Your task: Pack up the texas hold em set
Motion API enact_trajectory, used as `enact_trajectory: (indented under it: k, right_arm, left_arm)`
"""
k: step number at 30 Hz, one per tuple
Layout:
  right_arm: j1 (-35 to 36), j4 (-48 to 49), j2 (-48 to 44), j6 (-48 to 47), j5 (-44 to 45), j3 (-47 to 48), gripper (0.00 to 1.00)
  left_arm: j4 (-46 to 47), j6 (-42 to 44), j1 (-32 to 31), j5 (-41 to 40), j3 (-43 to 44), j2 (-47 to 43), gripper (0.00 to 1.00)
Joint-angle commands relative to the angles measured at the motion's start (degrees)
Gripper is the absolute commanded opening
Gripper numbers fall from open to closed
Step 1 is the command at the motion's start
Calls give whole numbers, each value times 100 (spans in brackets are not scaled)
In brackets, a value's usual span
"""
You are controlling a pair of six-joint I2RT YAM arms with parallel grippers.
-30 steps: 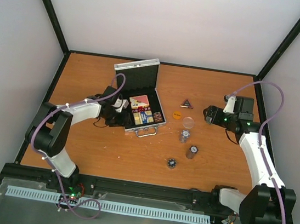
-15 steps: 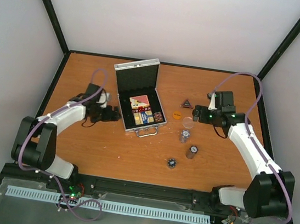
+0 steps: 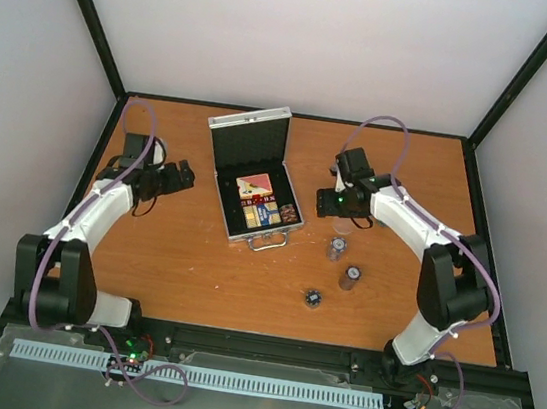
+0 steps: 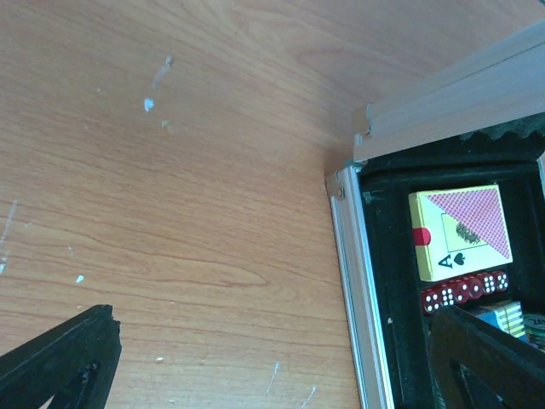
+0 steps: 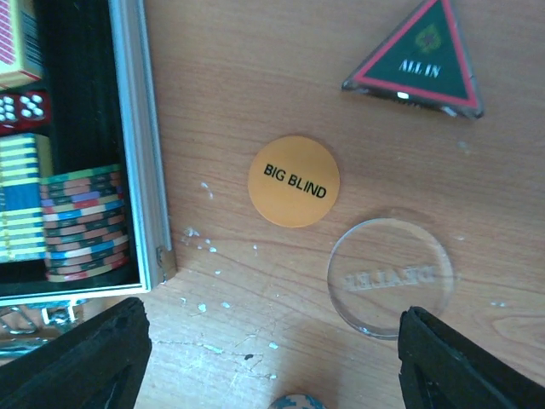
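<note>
Currently the right claw (image 5: 274, 341) hangs spread and empty above the orange disc (image 5: 294, 181), with the clear disc (image 5: 389, 277) just beside it. These 2 discs lie flat on the table (image 5: 255, 51), so the fingers could skid off a thin rim or shove the neighbour. The left claw (image 4: 272, 358), also spread, sits left of the open case (image 3: 251, 143).

A wooden table (image 3: 194, 275), flecked with white scuffs (image 4: 149, 104), stands between pale walls (image 3: 306, 37).

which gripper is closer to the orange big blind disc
Right. The right gripper hangs just above the orange disc. The left gripper is on the other side of the case, well away from it.
</note>
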Motion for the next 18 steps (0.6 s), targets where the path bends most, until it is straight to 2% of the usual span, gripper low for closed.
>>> enact_trajectory:
  k: [1, 11, 18]
  right_arm:
    - [106, -215, 335, 209, 168, 215, 79]
    - [282, -416, 1271, 52, 549, 742, 71]
    - [291, -483, 1797, -103, 640, 1126, 66]
  left_arm:
    - [-200, 120, 31, -262, 125, -379, 100]
    - [-417, -23, 31, -559, -26, -1187, 100]
    - [-417, 77, 30, -683, 80, -1178, 100]
